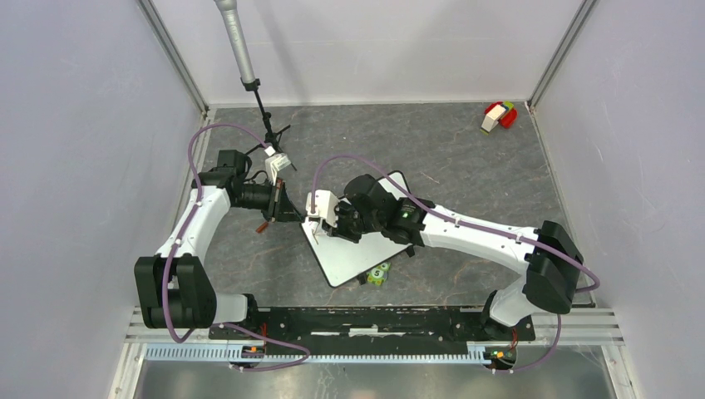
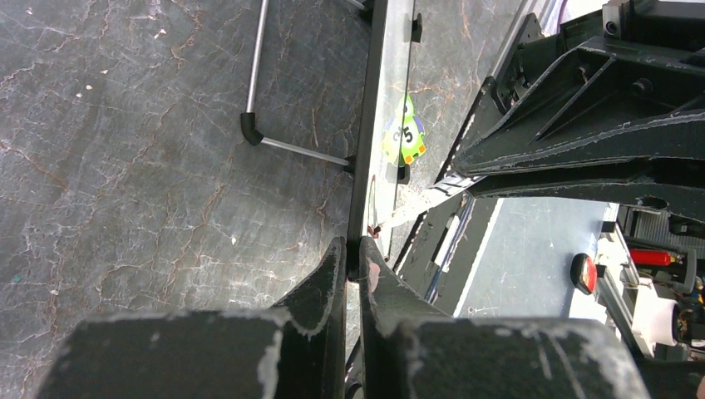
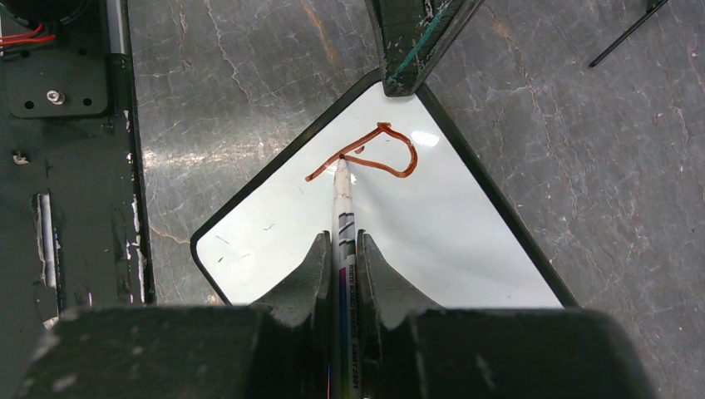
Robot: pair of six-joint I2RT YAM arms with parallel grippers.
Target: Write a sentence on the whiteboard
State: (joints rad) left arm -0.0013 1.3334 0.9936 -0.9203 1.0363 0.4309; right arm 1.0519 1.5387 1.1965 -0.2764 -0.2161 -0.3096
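The whiteboard [image 3: 432,241] is plain white with a thin black rim, and the stroke [image 3: 391,158] on it is reddish-brown. The marker [image 3: 342,216] over it is white with black bands, the table [image 3: 249,83] around it is grey with pale marble veins, and the toy [image 1: 379,273] beside it is lime-green and yellow.

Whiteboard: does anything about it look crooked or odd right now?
The whiteboard lies diagonally on the table, its rim pinched by the left fingers. A small green numbered piece sits at its near corner; whether under it, I cannot tell. Nothing looks damaged or spilled.
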